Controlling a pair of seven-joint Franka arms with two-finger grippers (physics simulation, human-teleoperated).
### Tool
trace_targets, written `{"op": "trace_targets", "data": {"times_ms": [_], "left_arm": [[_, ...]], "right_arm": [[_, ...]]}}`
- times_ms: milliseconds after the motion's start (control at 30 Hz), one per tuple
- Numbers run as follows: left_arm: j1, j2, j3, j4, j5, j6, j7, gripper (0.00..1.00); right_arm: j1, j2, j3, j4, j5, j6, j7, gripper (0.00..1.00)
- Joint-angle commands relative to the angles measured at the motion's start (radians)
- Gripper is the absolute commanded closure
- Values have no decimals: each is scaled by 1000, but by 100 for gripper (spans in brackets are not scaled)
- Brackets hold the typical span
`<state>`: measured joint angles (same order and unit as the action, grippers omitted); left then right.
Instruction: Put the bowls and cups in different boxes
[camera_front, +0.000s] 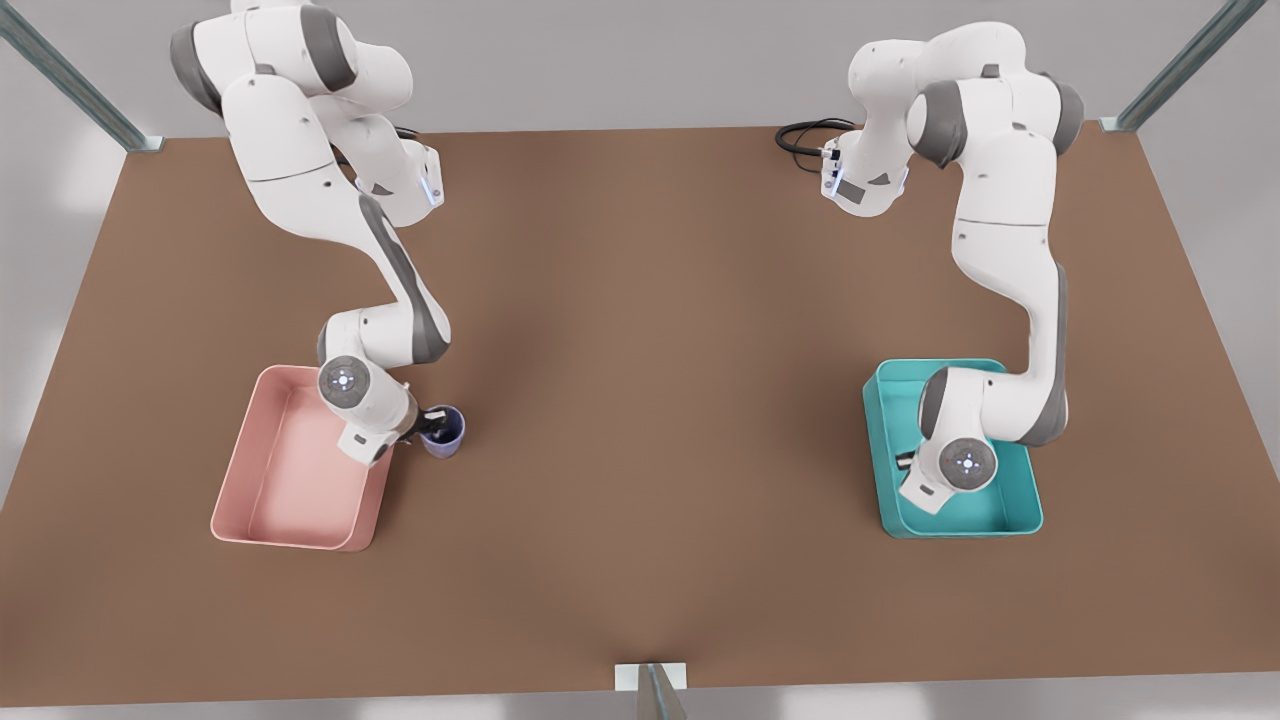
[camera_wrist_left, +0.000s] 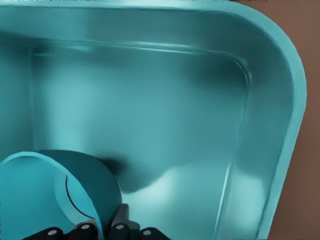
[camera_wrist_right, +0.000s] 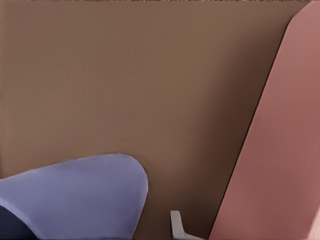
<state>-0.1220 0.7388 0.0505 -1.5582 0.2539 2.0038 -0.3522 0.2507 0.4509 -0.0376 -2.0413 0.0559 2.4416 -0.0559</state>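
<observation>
The lavender cup (camera_front: 445, 432) is just beside the pink box (camera_front: 262, 478), off its side toward the table's middle. My right gripper (camera_front: 428, 424) is open at the cup's rim. In the right wrist view the cup (camera_wrist_right: 80, 195) is close up, with the pink box (camera_wrist_right: 280, 150) alongside it. My left gripper (camera_wrist_left: 102, 230) is shut on the rim of the teal bowl (camera_wrist_left: 45, 195) and holds it tilted, low inside the teal box (camera_wrist_left: 165, 115). In the front view that arm's wrist covers the bowl over the teal box (camera_front: 1010, 505).
Both boxes stand near the front of the brown table (camera_front: 650, 400), the pink one on the front view's left and the teal one on its right. Metal frame posts (camera_front: 655, 690) rise at the table's edges. A black cable (camera_front: 805, 135) lies at the back.
</observation>
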Motion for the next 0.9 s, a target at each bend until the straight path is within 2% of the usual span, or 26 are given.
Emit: {"op": "trace_targets", "data": {"times_ms": [0,100,167,233,267,333,433,600,867], "left_arm": [[4,-1,-1,0,-2,79,-5,0],[5,-104,-15,4,-53,-62,-2,0],[-24,-231,-17,12,-93,-219,21,0],[-38,-348,-106,88,-125,-451,56,0],[-36,-372,-142,153,-128,-548,160,0],[-34,-447,-133,199,-216,-648,337,0],[-36,-489,-130,211,-216,-695,338,0],[-36,-447,-139,222,-212,-657,332,0],[-24,-431,-139,213,-228,-655,335,0]], "right_arm": [[1,-1,-1,4,-30,16,30,79],[1,-17,1,18,-30,8,31,79],[1,-17,1,49,-31,-10,16,79],[1,-24,2,88,-31,-36,14,79],[1,-44,2,153,-31,-114,13,79],[-21,-47,-2,320,-24,-265,-73,79],[-79,-40,-10,452,-36,-343,-275,79],[-241,-14,-21,504,-67,-368,-567,79],[-304,175,-19,504,-30,-351,-582,79]]}}
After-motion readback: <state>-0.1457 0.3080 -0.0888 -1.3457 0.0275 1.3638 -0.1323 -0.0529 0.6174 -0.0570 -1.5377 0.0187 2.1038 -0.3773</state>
